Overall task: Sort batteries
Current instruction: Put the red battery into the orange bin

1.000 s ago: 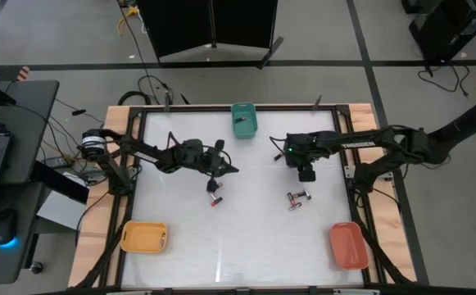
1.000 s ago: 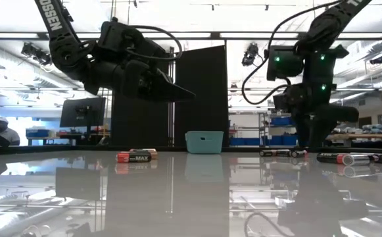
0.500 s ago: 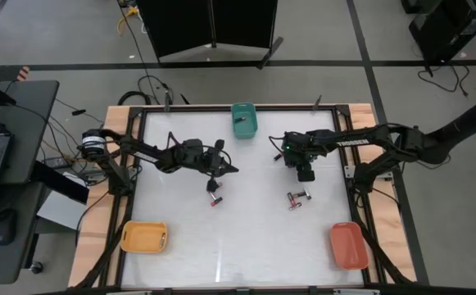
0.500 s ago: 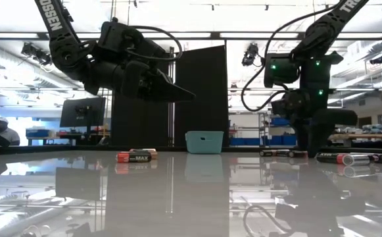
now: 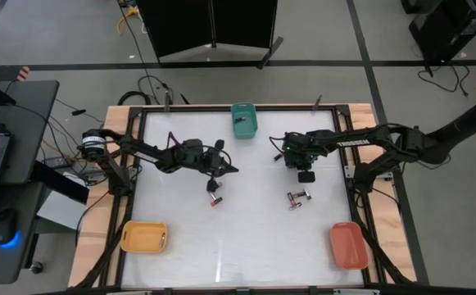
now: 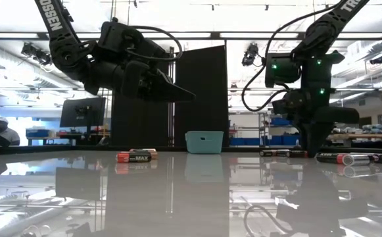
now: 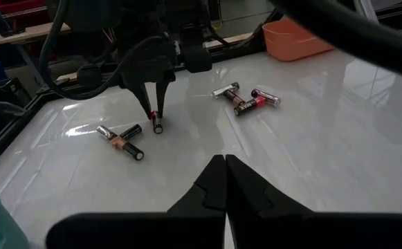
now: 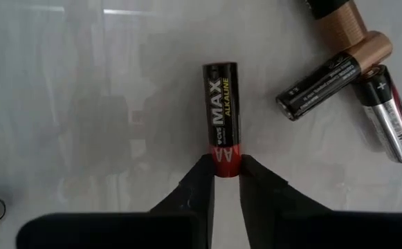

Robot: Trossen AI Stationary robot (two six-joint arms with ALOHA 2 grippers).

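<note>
Pinching the red end of a black AA battery lying flat on the tabletop, the right claw points straight down for a clean lift. The left claw hovers clenched and empty, near other batteries.

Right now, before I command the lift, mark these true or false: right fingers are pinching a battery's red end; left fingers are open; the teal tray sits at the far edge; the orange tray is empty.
1. The right gripper pinches the red end of the MAX battery. True.
2. The left gripper has its fingers open. False: they are shut, holding nothing.
3. The teal tray sits at the table's far edge. True.
4. The orange tray is empty. False: a small battery-like thing lies at its right end.
</note>
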